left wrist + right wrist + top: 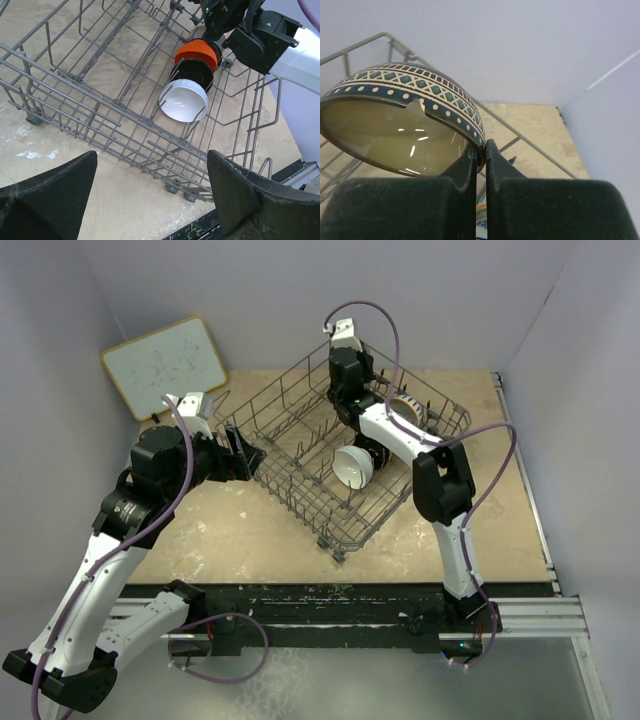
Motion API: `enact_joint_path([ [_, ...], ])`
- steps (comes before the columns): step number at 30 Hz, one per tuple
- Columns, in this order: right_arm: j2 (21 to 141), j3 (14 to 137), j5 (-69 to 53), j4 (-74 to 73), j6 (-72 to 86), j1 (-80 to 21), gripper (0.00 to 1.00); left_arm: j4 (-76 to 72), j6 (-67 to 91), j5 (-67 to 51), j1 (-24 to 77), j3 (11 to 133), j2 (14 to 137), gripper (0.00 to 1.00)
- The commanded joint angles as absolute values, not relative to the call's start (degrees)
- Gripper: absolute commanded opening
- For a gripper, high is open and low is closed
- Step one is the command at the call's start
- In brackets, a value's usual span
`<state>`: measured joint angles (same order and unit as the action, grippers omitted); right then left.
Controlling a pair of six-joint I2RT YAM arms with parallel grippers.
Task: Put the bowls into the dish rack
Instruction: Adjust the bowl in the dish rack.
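Bowls are absent from the near side. The left end effector [151, 155] hangs wide open and empty above the bench [230, 530], just outside the left edge of the dish rack [320, 525]. Deeper in, several bowls stand on edge in one row among the tines, nested close: the white bowl [183, 100] nearest, the black bowl [196, 75] behind it, the orange-red bowl [197, 54] third, with more behind it. Farther on, toward the rack's far side, the right end effector [482, 150] is pinched tight on the rim of the blue-and-white patterned bowl [405, 95], one finger inside and one outside, with rack wires behind and below it.

They look like glazed ceramic: rigid, fairly heavy for their size, slick, and likely to chip against metal. The rim wall seems the sensible hold, since the body is wide and smooth.

A pale jagged mark on the held rim may be a chip or glare; I cannot tell. Whether that bowl touches the rack is cut off. The cream-beige bowl shows behind the orange-red one.
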<state>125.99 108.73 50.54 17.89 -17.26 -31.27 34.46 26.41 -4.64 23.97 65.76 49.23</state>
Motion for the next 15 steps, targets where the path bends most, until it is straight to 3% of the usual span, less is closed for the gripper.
enact_joint_path([
  [1,125.15,110.16,62.06,32.67,-23.07,-31.11,0.00,33.36,26.42,-5.17,23.87,65.68,48.45,0.93],
  [15,133.93,111.34,63.48,44.05,-39.44,-31.11,0.00,32.67,25.37,-5.32,23.82,64.29,47.62,0.93],
])
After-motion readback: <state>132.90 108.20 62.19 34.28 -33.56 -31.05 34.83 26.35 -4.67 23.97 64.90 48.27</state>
